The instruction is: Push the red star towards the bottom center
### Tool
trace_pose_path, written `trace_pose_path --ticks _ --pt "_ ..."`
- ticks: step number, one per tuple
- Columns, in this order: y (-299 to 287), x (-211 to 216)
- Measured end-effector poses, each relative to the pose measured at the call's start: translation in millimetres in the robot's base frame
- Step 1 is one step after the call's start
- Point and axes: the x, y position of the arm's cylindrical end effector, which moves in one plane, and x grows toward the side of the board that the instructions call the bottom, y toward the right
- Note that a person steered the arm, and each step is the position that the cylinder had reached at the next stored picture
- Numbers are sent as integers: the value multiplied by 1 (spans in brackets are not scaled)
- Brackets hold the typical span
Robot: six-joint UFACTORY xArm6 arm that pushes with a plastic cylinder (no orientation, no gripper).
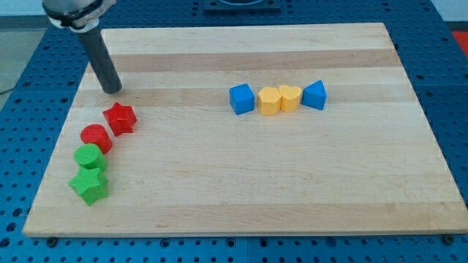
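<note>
The red star (121, 118) lies on the wooden board (241, 183) at the view's left. My tip (112, 90) rests on the board just above the star, slightly to its left, with a small gap between them. A red round block (96, 138) sits against the star's lower left.
A green round block (90, 158) and a green star (90, 185) continue the line below the red round block. A row stands at upper centre: blue cube (241, 98), yellow hexagon block (269, 101), yellow heart (290, 97), blue triangular block (315, 95).
</note>
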Motion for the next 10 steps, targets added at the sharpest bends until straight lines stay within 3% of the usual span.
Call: trace_pose_path --ticks 3,5,6,8,10 --pt "75 42" --pt "-9 19" --pt "-21 46" --pt "58 71" --pt "75 57"
